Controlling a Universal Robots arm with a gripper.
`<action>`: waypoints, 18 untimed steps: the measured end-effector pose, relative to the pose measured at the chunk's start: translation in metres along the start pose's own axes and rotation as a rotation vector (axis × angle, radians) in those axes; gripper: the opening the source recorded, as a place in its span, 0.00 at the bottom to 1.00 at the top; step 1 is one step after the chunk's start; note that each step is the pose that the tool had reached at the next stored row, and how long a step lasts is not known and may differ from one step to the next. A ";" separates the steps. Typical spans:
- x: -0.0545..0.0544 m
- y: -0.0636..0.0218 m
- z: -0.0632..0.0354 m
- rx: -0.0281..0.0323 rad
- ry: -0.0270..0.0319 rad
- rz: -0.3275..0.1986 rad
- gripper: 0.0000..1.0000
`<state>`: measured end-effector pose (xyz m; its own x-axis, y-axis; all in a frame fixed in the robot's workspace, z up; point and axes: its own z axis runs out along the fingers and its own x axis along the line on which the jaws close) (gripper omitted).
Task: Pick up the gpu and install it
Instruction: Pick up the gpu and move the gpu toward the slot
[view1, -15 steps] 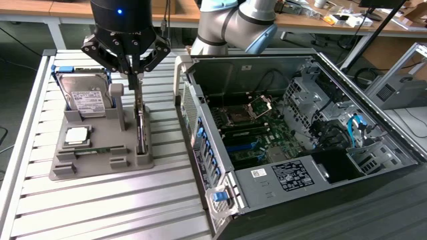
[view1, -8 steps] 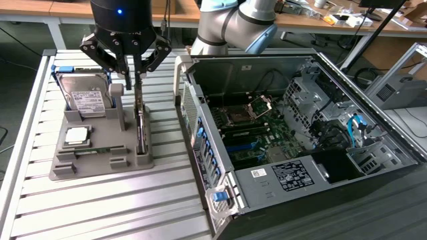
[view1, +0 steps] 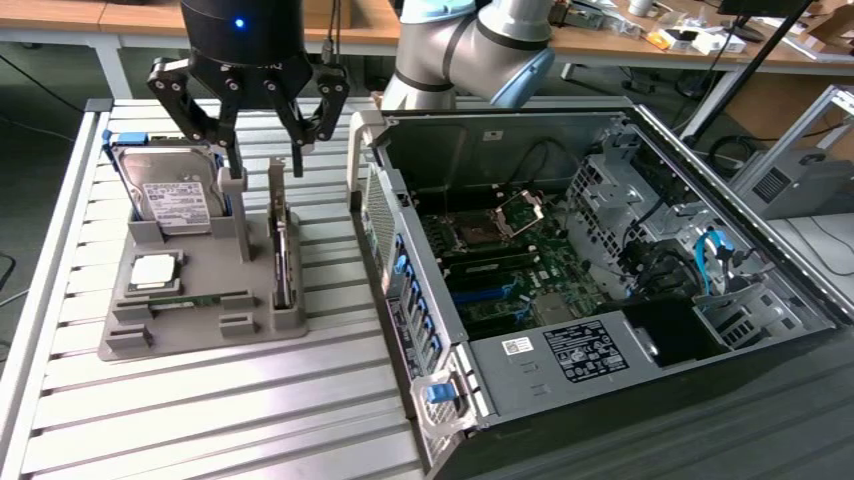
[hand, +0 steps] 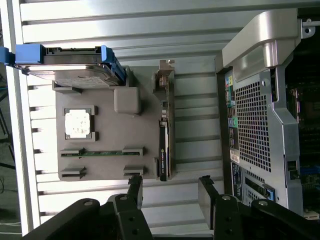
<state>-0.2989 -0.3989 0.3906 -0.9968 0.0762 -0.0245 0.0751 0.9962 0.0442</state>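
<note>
Exterior view: the gpu (view1: 280, 245) stands on edge in the grey tray (view1: 200, 335) on the desk (view1: 200, 420), with the computer case (view1: 414, 300) at its three o'clock. The arm hangs vertically above it, fingers (hand: 205, 194) spread wide and empty. An off-centre descent could clip the card's top edge or the hard drive (view1: 167, 190) at nine o'clock.

No text can be read. White label noted on hard drive (view1: 180, 203); black sticker (view1: 583, 352) and small white sticker (view1: 518, 346) noted on computer case (view1: 523, 385); tiny green mark seen on gpu (hand: 164, 145) edge. Print illegible throughout.
</note>
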 end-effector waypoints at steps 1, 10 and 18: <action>0.000 0.0000 0.0000 0.0000 0.0000 0.000 0.57; 0.000 0.0000 0.0012 0.0001 0.0001 0.000 0.57; 0.000 -0.0002 0.0037 0.0000 0.0000 0.000 0.57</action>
<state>-0.2989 -0.3989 0.3870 -0.9968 0.0762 -0.0245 0.0751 0.9962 0.0442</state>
